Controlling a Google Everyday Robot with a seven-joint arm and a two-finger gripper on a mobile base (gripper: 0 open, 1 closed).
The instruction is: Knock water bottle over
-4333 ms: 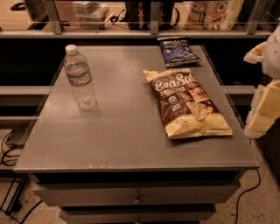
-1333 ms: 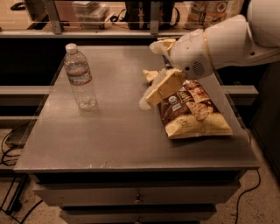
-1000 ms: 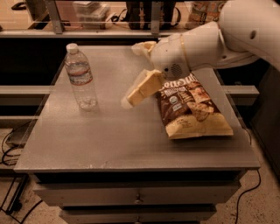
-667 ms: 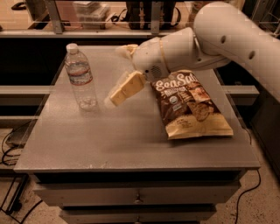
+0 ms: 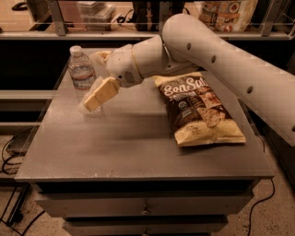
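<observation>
The water bottle (image 5: 81,73), clear with a white cap and a pale label band, stands upright at the back left of the grey table (image 5: 138,147). My gripper (image 5: 98,76) has come in from the right on the white arm (image 5: 221,60) and is right against the bottle's right side. It is open and empty. The lower finger (image 5: 99,93) overlaps the bottle's lower body and the upper finger (image 5: 101,56) sits beside its shoulder. I cannot tell if they touch it.
A brown and yellow snack bag (image 5: 198,108) lies flat on the right half of the table. A shelf with boxes and packages (image 5: 226,11) runs behind the table. Drawers (image 5: 145,205) front the table; cables (image 5: 11,152) lie on the floor at left.
The arm has swept left across the table, from over the snack bag to the bottle's right side. The bottle has stayed upright in the same spot.
</observation>
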